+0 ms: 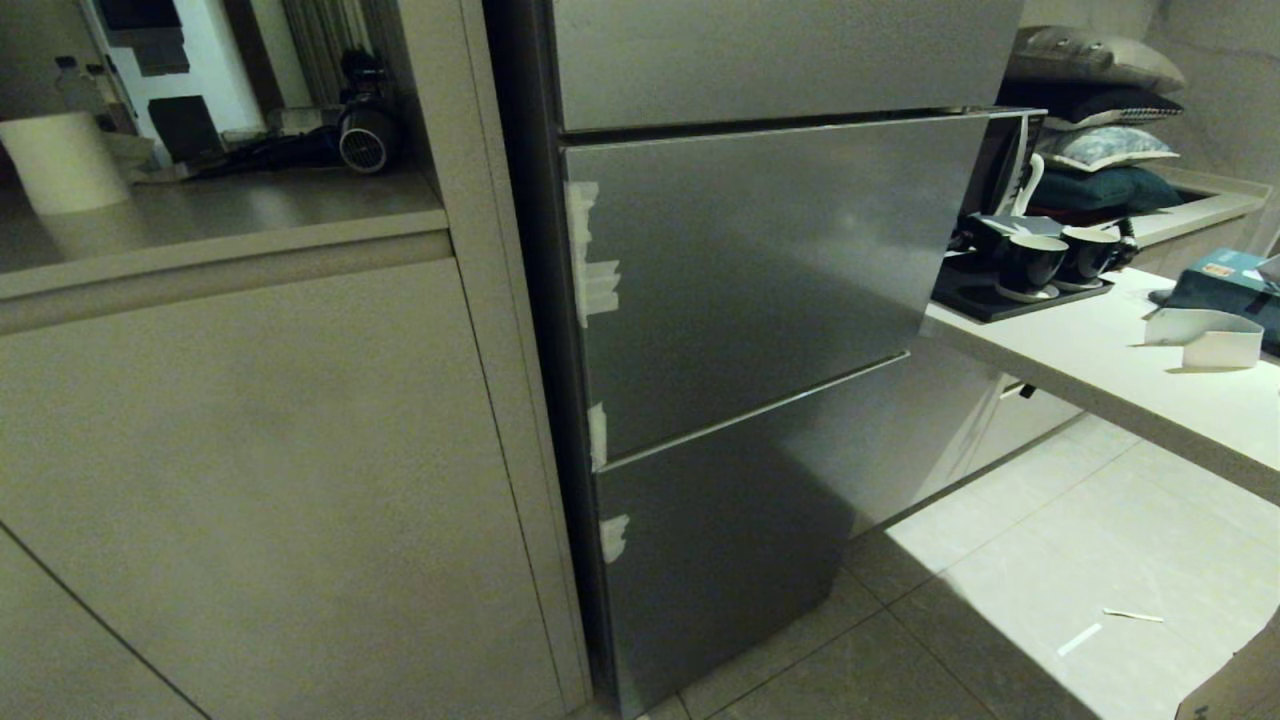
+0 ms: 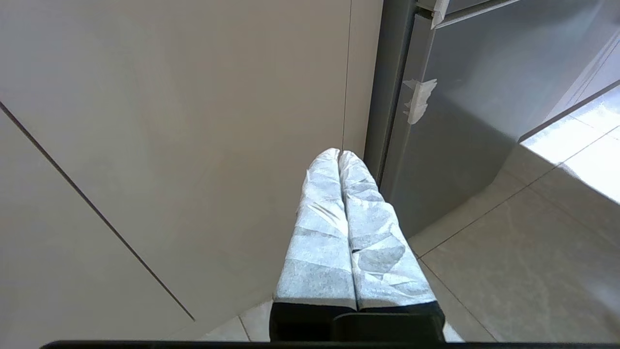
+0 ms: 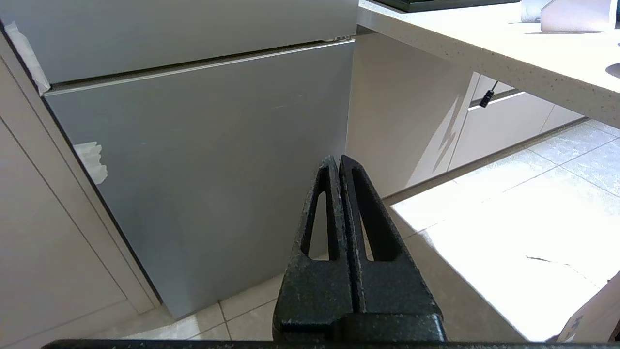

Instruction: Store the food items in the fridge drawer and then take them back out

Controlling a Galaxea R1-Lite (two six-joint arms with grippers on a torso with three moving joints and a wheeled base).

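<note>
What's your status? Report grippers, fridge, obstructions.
Left gripper shut, empty. Right gripper shut, empty. Fridge fronts closed; drawer, food unseen. Nothing blocking.

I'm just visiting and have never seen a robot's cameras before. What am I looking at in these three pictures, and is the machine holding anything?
These come from one two-armed robot on wheels. The wide picture is from a camera on its head, looking down at a grey fridge with every door and drawer closed and scraps of white tape along its edge. To the right, a pale counter carries a dark tray with two cups.

The other two pictures are from cameras on its wrists, looking along the fingers. The left gripper, wrapped in white padding, and the bare black right gripper are both shut, hold nothing, and point toward the fridge's lower part. No food is visible anywhere.
</note>
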